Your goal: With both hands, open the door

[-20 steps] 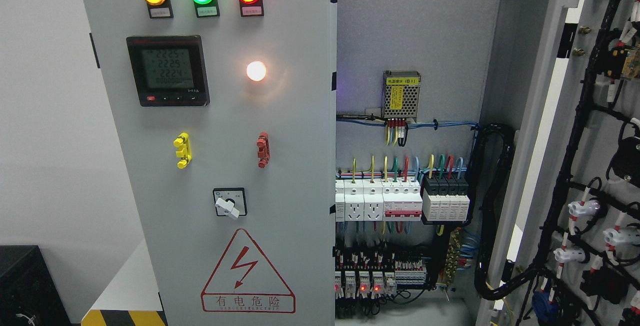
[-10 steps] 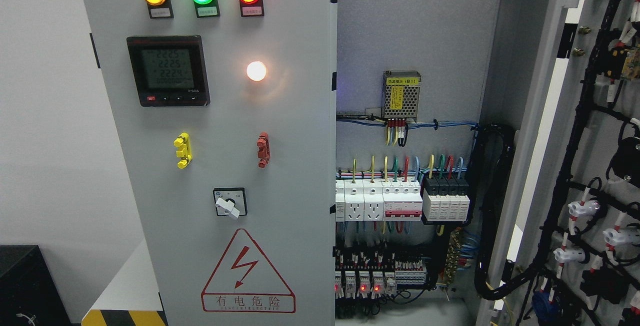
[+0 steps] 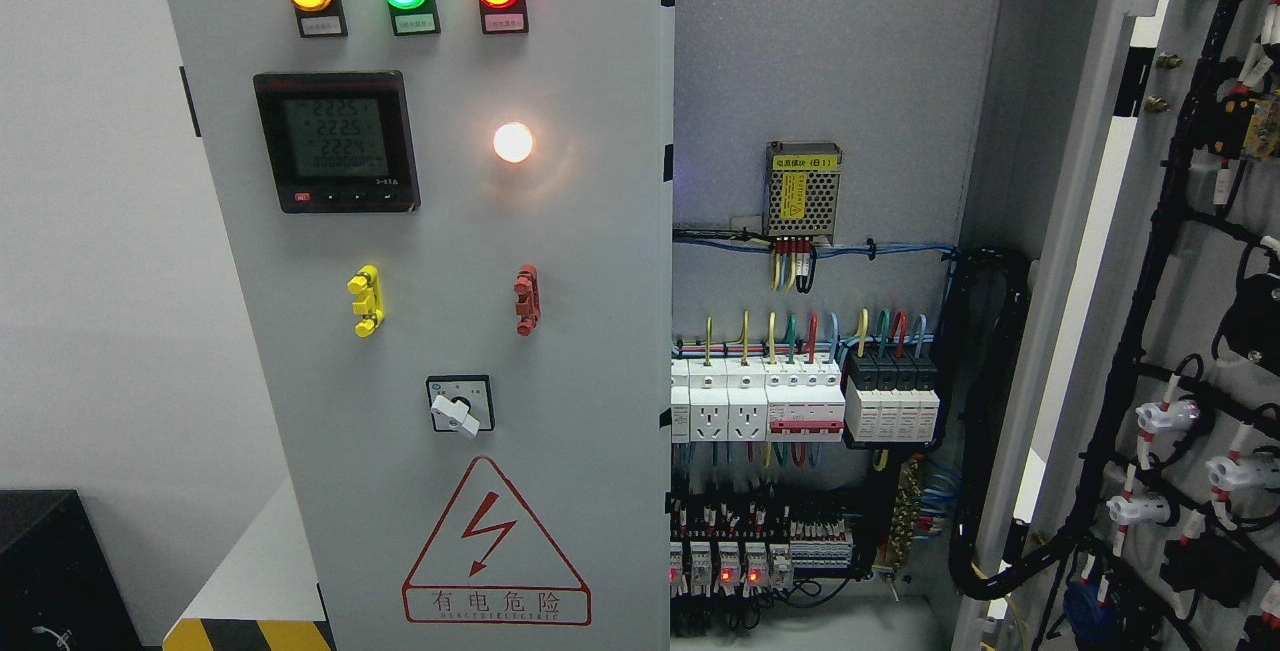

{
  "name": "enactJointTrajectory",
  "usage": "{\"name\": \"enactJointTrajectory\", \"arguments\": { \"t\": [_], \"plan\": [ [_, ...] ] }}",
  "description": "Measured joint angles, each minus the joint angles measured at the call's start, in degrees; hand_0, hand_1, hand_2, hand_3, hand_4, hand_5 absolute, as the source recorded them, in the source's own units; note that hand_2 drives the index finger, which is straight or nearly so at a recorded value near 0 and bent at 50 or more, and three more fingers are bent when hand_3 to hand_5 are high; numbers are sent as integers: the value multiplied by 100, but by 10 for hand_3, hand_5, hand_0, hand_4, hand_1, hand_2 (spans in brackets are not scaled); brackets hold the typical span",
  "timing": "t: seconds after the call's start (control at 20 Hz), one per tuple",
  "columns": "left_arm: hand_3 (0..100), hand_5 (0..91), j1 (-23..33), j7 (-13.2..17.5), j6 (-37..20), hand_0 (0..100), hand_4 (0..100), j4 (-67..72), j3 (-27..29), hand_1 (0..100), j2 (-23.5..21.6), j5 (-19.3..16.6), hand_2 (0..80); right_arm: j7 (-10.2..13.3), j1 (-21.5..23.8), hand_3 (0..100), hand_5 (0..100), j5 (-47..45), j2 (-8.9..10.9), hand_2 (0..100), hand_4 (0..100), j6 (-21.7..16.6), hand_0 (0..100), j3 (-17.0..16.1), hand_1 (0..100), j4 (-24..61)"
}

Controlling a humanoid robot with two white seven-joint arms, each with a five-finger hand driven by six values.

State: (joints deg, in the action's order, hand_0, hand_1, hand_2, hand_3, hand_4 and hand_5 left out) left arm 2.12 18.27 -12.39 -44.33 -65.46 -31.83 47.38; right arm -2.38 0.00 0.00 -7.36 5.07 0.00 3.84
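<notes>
Two doors: right door (image 3: 1180, 331) swung open, left door (image 3: 440, 331) shut. Neither hand in view. Likely stiff sheet steel, so grip its free edge.

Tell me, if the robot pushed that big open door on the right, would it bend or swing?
The open door would probably swing stiffly as one piece, since it looks like flat sheet metal. It may feel heavy, because black cable bundles and parts are mounted on its inside. Neither hand is in view.

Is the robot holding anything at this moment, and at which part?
It cannot be told: no hand is in view. The right door stands open; the left door is closed.
</notes>
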Motion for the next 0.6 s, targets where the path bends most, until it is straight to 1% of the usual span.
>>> {"name": "enactJointTrajectory", "arguments": {
  "t": [0.05, 0.15, 0.25, 0.4, 0.5, 0.6],
  "plan": [
    [0, 0, 35, 23, 24, 120, 0, 155, 122, 556, 55, -136, 0, 0, 0, 0, 0, 0, 1, 0, 0, -13, 103, 0, 128, 21],
    [0, 0, 117, 119, 50, 120, 0, 478, 446, 556, 189, -562, 0, 0, 15, 0, 0, 0, 9, 0, 0, -75, 103, 0, 128, 160],
    [0, 0, 223, 311, 76, 120, 0, 793, 901, 556, 346, -1198, 0, 0, 146, 0, 0, 0, 19, 0, 0, -102, 103, 0, 128, 443],
    [0, 0, 335, 556, 80, 120, 0, 1196, 1695, 556, 586, -2304, 0, 0, 356, 0, 0, 0, 37, 0, 0, -110, 103, 0, 128, 774],
    [0, 0, 395, 638, 81, 120, 0, 1466, 2272, 556, 752, -2981, 0, 0, 498, 0, 0, 0, 47, 0, 0, -127, 103, 0, 128, 1071],
    [0, 0, 431, 679, 81, 120, 0, 1685, 2762, 556, 894, -3535, 0, 0, 645, 0, 0, 0, 54, 0, 0, -127, 103, 0, 128, 1294]
  ]
}}
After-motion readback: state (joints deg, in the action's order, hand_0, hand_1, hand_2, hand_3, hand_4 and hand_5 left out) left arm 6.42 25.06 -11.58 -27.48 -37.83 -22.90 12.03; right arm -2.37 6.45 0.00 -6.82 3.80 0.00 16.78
